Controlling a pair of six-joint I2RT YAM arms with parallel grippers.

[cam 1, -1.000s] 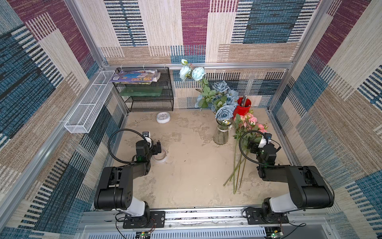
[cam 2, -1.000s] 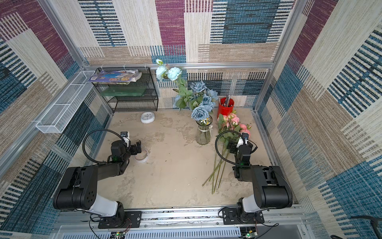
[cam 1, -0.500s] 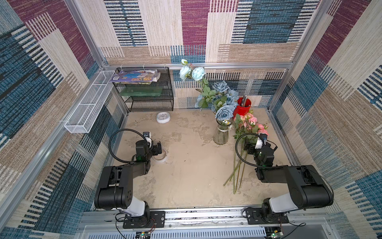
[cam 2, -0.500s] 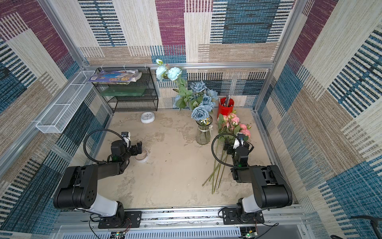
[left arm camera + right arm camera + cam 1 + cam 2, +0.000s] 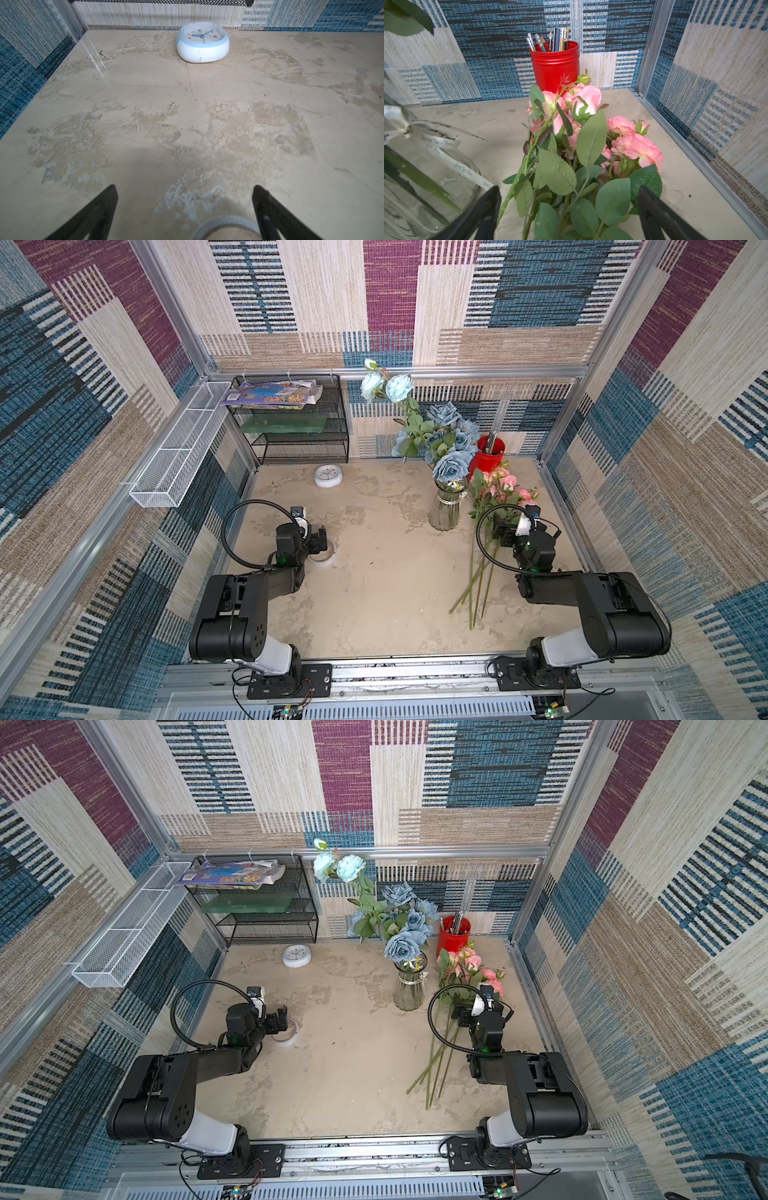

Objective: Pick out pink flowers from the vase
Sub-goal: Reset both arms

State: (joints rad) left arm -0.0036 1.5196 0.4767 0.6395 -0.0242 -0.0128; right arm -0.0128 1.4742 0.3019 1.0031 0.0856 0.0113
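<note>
The pink flowers (image 5: 505, 485) (image 5: 471, 965) lie flat on the table just right of the vase (image 5: 444, 510) (image 5: 409, 990), blooms by the red cup, stems (image 5: 478, 585) pointing to the front edge. The clear vase holds dusty-blue roses (image 5: 451, 464) and pale blue blooms (image 5: 386, 385). My right gripper (image 5: 503, 529) (image 5: 569, 189) is open low over the pink flowers' (image 5: 633, 145) leaves, which lie between its fingers; the vase (image 5: 425, 176) is close beside it. My left gripper (image 5: 322, 537) (image 5: 185, 188) is open at the table's left, holding nothing.
A red cup (image 5: 486, 454) (image 5: 555, 66) of pencils stands in the back right corner. A white clock (image 5: 328, 476) (image 5: 202, 44) lies at the back, a tape roll (image 5: 326, 558) (image 5: 224, 226) under the left gripper. A black mesh shelf (image 5: 299, 423) and white wire basket (image 5: 178, 452) line the back left.
My right gripper has stayed over the lying pink flowers. The left arm and the flowers have not moved.
</note>
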